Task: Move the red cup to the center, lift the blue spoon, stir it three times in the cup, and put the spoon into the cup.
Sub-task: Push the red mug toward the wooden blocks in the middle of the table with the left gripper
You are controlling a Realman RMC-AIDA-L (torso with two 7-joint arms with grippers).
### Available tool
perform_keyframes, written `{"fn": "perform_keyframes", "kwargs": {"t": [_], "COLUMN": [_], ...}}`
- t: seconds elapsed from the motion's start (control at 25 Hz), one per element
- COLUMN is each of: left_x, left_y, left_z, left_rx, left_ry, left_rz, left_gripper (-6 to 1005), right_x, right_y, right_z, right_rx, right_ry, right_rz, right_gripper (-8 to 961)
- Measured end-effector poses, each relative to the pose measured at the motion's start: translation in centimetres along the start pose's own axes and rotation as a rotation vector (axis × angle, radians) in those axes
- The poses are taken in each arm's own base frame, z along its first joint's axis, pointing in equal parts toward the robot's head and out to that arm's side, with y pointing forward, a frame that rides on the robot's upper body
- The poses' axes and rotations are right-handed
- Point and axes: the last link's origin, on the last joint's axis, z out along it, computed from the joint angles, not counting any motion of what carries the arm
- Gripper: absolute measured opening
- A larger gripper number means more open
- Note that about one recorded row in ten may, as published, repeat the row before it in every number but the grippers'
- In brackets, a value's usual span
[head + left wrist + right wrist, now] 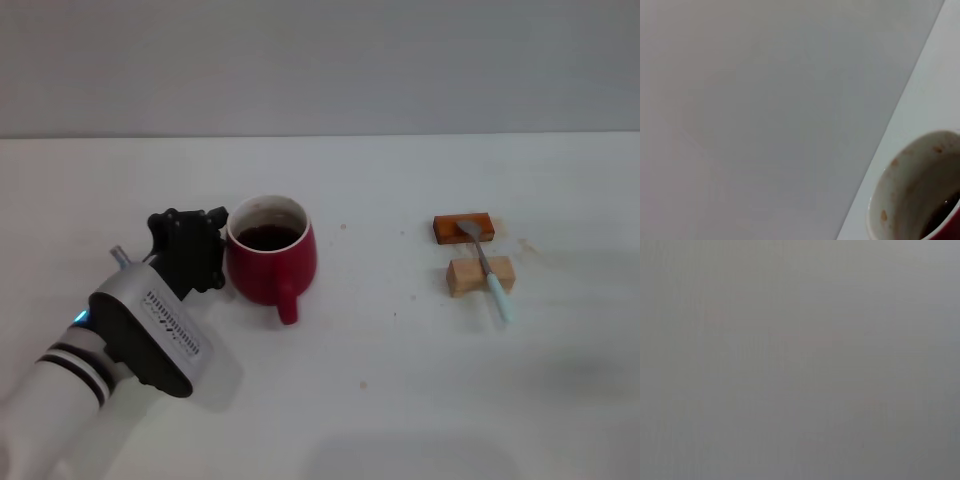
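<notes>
White table point(380, 400): left gripper point(212, 252) touches the red cup point(272, 262), grip state unclear. Blue spoon point(487, 272) lies untouched, well apart on blocks point(480, 276); all steps remain.

The cup point(270, 262) stands left of the spoon point(487, 268), which lies across two blocks point(480, 275).
</notes>
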Motion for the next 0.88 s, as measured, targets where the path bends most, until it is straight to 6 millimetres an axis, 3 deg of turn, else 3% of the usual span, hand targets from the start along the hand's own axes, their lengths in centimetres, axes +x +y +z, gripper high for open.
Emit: {"fn": "perform_keyframes", "kwargs": {"t": [0.88], "left_x": [2.6], "left_y": [1.6], "left_z": [0.3], "left_rx": [-0.062], "left_ry": [0.089], "left_rz": [-0.005], "left_gripper": [16], "right_x": [0.1], "right_y": [0.0], "right_z": [-0.1], "right_rx": [-0.001], "right_ry": [0.003], "right_rz": [-0.001], "right_gripper": [747]}}
